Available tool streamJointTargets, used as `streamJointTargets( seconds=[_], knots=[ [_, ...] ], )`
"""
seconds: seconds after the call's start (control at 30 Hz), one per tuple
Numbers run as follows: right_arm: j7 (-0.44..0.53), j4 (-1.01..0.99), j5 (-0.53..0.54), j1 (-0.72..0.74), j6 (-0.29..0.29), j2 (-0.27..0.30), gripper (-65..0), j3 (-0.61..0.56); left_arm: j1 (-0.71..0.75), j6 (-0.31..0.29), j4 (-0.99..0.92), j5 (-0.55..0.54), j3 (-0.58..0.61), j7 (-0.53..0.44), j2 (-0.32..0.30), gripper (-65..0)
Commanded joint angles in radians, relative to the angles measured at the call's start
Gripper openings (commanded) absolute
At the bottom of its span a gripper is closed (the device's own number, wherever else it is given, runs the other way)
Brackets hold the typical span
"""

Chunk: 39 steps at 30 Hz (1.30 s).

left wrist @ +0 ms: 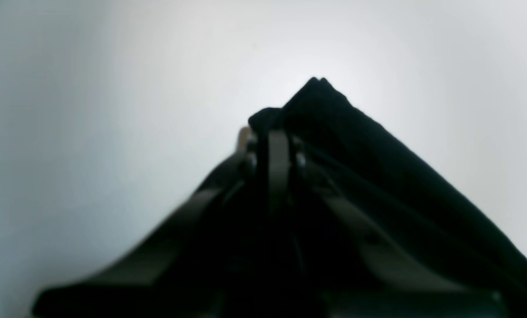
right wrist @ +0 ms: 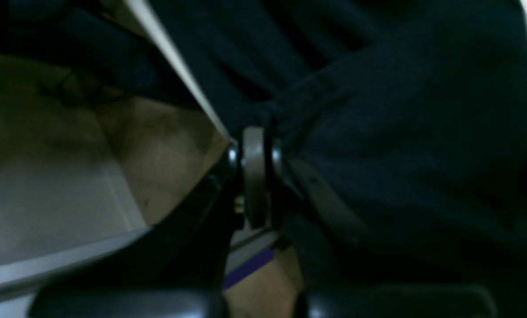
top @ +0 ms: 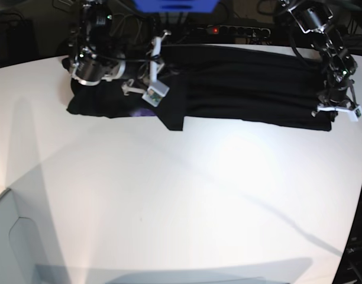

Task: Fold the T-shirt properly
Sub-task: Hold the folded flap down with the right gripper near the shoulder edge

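black fabric of the t-shirt [top: 252, 89] lies stretched in a long band across the far side of the white worktop [top: 181, 201], running from under the right arm at the base view's left to the left arm at that view's right. its near edge is mostly straight, with one square flap [top: 172, 115] jutting toward the camera just below the right hand. lengthwise creases run along the band. no print, brand or writing can be read anywhere on the cloth; only a small purple patch [top: 138, 110] peeks out at the near edge under the right hand, and a sliver of purple shows at the far right rim of the right wrist view.

the left hand [left wrist: 275, 132] is clamped tight on a corner of the shirt, black cloth pinched between its fingers and rising to a point just beyond them, with bare white worktop all around. in the base view it sits at the band's end near the worktop's edge [top: 336, 109].

the right hand [right wrist: 254, 145] is likewise closed on the shirt, gathered folds bunching against its fingers; beside it the worktop's pale edge [right wrist: 175, 62] and a brownish floor [right wrist: 148, 145] are visible.

behind the worktop a power strip [top: 237, 29] shows a small red light, and a blue object [top: 175, 5] sits at the top edge; no lettering on either is legible.
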Motion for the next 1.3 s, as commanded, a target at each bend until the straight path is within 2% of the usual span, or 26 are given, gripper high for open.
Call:
streamJointTargets(
  seconds=[0.0,0.67,0.8,1.27],
  knots=[
    [0.017,0.017,0.024,0.003,0.014,0.000,-65.0,-0.001,0.000,0.006,0.004,0.012,-0.002,0.029,-0.012,-65.0],
    [0.017,0.015,0.022,-0.022,0.014,0.089,-65.0,-0.013,0.000,0.006,0.004,0.013,-0.002,0.029,-0.012,-65.0],
    [0.017,0.015,0.022,-0.031,0.014,0.124,-65.0,-0.066,0.000,0.006,0.004,0.013,-0.002,0.029,-0.012,-65.0],
    [0.017,0.015,0.022,-0.048,0.014,0.123,-65.0,-0.100,0.001,0.006,0.004,0.015,-0.002,0.029,-0.012,-65.0]
  ],
)
